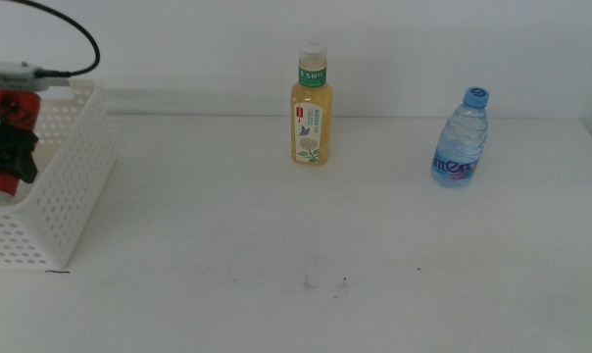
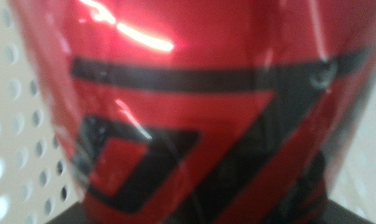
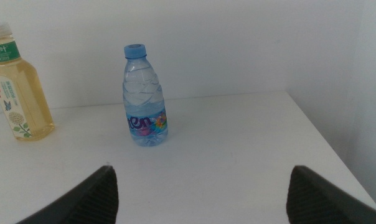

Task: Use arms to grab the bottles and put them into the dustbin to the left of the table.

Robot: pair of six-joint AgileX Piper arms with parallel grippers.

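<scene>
White table, pale wall behind; I'm clamping left gripper on slick red can mid-body over dustbin; right gripper hanging w/ jaws apart.

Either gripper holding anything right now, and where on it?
Left gripper holds the red can by its body, over the dustbin. Right gripper is open, empty.

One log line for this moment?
left pincer: holds red can over bin | right pincer: open, waiting | tea, water: on table
</scene>
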